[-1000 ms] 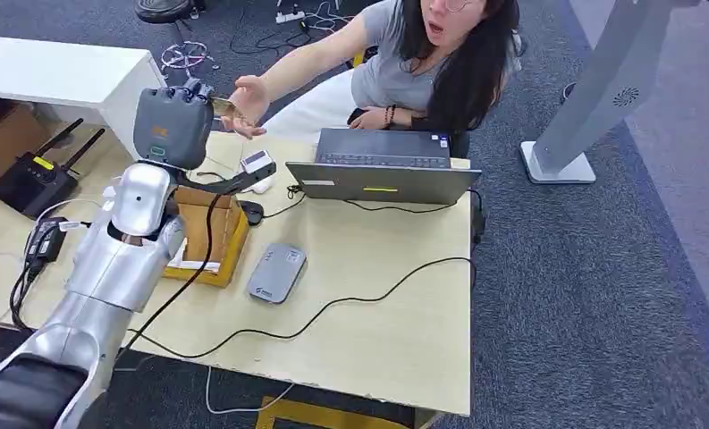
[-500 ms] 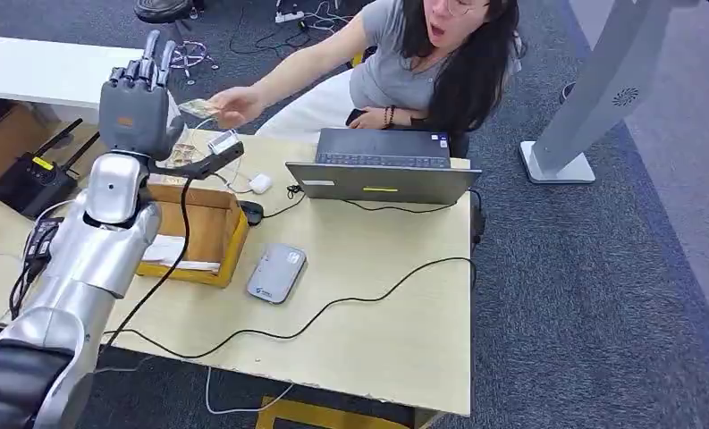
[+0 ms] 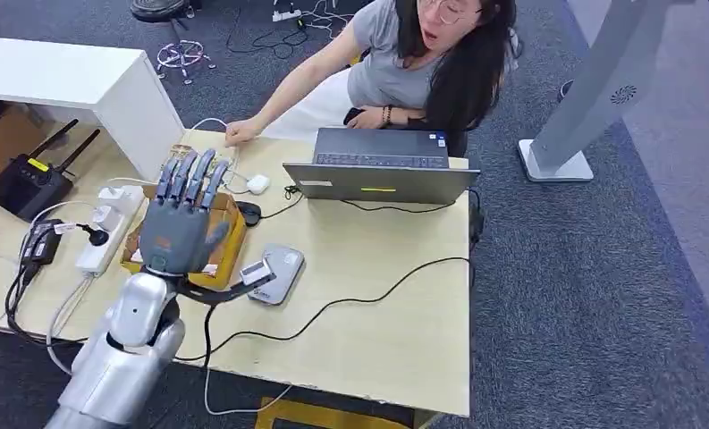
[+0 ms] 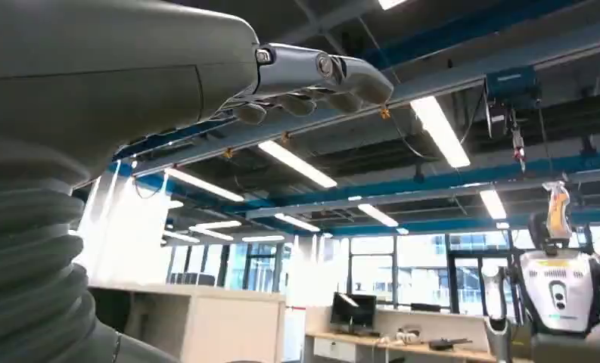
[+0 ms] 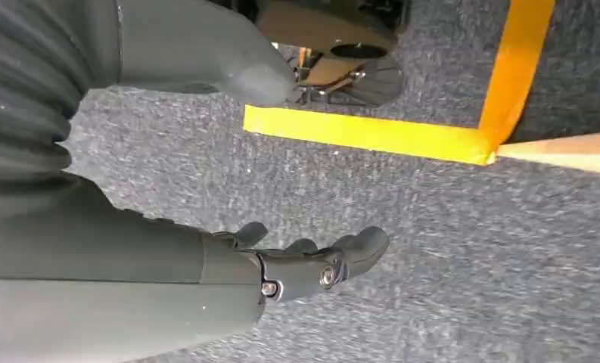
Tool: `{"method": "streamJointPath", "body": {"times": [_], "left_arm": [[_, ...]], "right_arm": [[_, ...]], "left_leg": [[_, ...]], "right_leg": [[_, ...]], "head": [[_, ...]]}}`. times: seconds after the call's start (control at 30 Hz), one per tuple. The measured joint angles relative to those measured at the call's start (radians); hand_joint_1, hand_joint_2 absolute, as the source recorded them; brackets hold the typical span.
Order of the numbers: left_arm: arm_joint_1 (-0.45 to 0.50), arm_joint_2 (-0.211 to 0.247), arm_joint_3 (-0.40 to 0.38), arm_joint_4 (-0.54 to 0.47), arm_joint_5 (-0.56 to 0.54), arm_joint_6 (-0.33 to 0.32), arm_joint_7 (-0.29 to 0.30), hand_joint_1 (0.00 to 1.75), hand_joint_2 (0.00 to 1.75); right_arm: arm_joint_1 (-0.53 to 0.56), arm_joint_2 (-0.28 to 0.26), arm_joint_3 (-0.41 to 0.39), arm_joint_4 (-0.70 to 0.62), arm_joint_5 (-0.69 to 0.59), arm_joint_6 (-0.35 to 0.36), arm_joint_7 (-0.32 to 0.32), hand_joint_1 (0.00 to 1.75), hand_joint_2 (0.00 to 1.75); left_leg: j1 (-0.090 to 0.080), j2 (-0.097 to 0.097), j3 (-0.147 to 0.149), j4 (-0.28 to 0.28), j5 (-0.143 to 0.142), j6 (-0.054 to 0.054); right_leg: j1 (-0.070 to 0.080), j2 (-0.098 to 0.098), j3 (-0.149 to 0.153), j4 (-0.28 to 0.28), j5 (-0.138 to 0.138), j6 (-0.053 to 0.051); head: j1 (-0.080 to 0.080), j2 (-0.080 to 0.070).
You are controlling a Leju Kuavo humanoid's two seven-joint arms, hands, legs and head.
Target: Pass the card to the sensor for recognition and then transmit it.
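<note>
My left hand (image 3: 182,225) is raised over the wooden box (image 3: 232,239) with its fingers (image 3: 189,174) spread upward and nothing in it. In the left wrist view the left hand (image 4: 228,68) stretches out flat against the ceiling. The grey card sensor (image 3: 283,268) lies on the table just right of the box. A person's hand (image 3: 240,133) rests at the table's far edge; I cannot make out the card there. My right hand (image 5: 168,257) hangs above the carpet, fingers (image 5: 334,261) loosely apart and holding nothing.
A laptop (image 3: 382,170) stands open at the table's far side in front of the seated person (image 3: 422,63). A black mouse (image 3: 258,184), a power strip (image 3: 109,228), a black router (image 3: 24,183) and cables crowd the left. A white cabinet (image 3: 73,80) stands behind.
The person took the card from my left hand and lowered their hand to the table edge. My left hand drew back from the person and came down over the box, empty.
</note>
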Motion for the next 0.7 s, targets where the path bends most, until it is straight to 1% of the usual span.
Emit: {"method": "streamJointPath", "body": {"times": [0.03, 0.07, 0.1, 0.13, 0.2, 0.27, 0.3, 0.33, 0.4, 0.5, 0.63, 0.7], "left_arm": [[0.072, 0.007, 0.000, -0.050, -0.005, -0.002, 0.002, 0.00, 1.75], [0.149, 0.015, 0.000, -0.112, -0.007, -0.019, 0.016, 0.00, 1.75], [0.201, 0.018, 0.000, -0.146, -0.007, -0.046, 0.024, 0.00, 1.75], [0.240, 0.021, -0.001, -0.169, -0.003, -0.073, 0.034, 0.00, 1.75], [0.276, 0.036, -0.001, -0.199, 0.014, -0.131, 0.057, 0.00, 1.75], [0.314, 0.053, 0.006, -0.228, 0.036, -0.195, 0.076, 0.00, 1.75], [0.329, 0.058, 0.016, -0.235, 0.050, -0.245, 0.087, 0.00, 1.75], [0.333, 0.063, 0.026, -0.235, 0.061, -0.281, 0.095, 0.00, 1.75], [0.333, 0.071, 0.056, -0.235, 0.079, -0.319, 0.105, 0.00, 1.75], [0.332, 0.081, 0.079, -0.235, 0.087, -0.337, 0.106, 0.00, 1.75], [0.333, 0.085, 0.090, -0.235, 0.086, -0.339, 0.107, 0.00, 1.75], [0.328, 0.087, 0.096, -0.231, 0.087, -0.374, 0.124, 0.00, 1.75]], "right_arm": [[0.001, 0.000, -0.007, 0.000, -0.006, -0.003, 0.000, 0.00, 1.75], [0.005, 0.000, -0.017, 0.000, -0.013, -0.009, -0.002, 0.00, 1.75], [0.009, 0.000, -0.025, 0.000, -0.016, -0.013, -0.002, 0.00, 1.75], [0.013, 0.000, -0.031, 0.001, -0.018, -0.014, -0.002, 0.00, 1.75], [0.013, 0.000, -0.039, 0.002, -0.017, -0.015, -0.002, 0.00, 1.75], [0.011, 0.000, -0.044, 0.002, -0.014, -0.015, -0.003, 0.00, 1.75], [0.012, 0.000, -0.047, 0.002, -0.011, -0.014, -0.003, 0.00, 1.75], [0.013, 0.000, -0.049, 0.002, -0.010, -0.014, -0.003, 0.00, 1.75], [0.013, 0.000, -0.051, 0.002, -0.006, -0.013, -0.003, 0.00, 1.75], [0.012, 0.000, -0.052, 0.002, -0.001, -0.012, -0.003, 0.00, 1.75], [0.012, 0.000, -0.052, 0.002, 0.000, -0.012, -0.004, 0.00, 1.75], [0.012, 0.000, -0.052, 0.002, 0.006, -0.011, -0.005, 0.00, 1.75]], "left_leg": [[0.000, 0.002, 0.002, 0.000, -0.002, 0.000], [0.000, 0.004, 0.003, 0.000, -0.003, -0.001], [0.000, 0.003, 0.002, 0.000, -0.003, -0.001], [0.001, 0.001, 0.001, 0.000, -0.003, -0.001], [0.001, -0.003, 0.001, 0.000, -0.003, 0.000], [0.001, -0.003, 0.002, 0.000, -0.002, -0.001], [0.001, -0.003, 0.002, 0.000, -0.002, -0.001], [0.001, -0.003, 0.002, 0.000, -0.001, -0.001], [0.002, -0.005, 0.001, 0.000, 0.000, -0.001], [0.002, -0.005, 0.002, 0.000, 0.001, -0.001], [0.001, -0.005, 0.002, 0.000, 0.001, -0.001], [0.001, -0.005, 0.002, 0.000, 0.001, -0.001]], "right_leg": [[0.000, 0.001, 0.000, 0.000, 0.000, 0.000], [0.000, 0.004, 0.000, 0.000, -0.001, 0.000], [0.000, 0.003, 0.000, 0.000, -0.001, 0.000], [0.000, 0.000, -0.001, 0.000, -0.002, 0.001], [0.000, -0.005, 0.001, 0.000, -0.002, 0.001], [0.000, -0.005, 0.002, 0.000, -0.002, 0.001], [0.001, -0.005, 0.001, 0.000, -0.002, 0.001], [0.001, -0.005, 0.001, 0.000, -0.002, 0.001], [0.002, -0.007, 0.002, 0.000, -0.002, 0.000], [0.002, -0.007, 0.002, 0.000, -0.001, 0.000], [0.002, -0.007, 0.003, 0.000, -0.001, 0.000], [0.002, -0.007, 0.002, 0.000, -0.001, 0.000]], "head": [[0.001, 0.000], [-0.004, 0.000], [-0.005, 0.000], [-0.003, 0.000], [-0.003, 0.000], [-0.003, 0.000], [-0.003, 0.000], [-0.003, 0.000], [-0.003, 0.000], [-0.003, 0.000], [-0.003, 0.000], [-0.003, 0.000]]}}
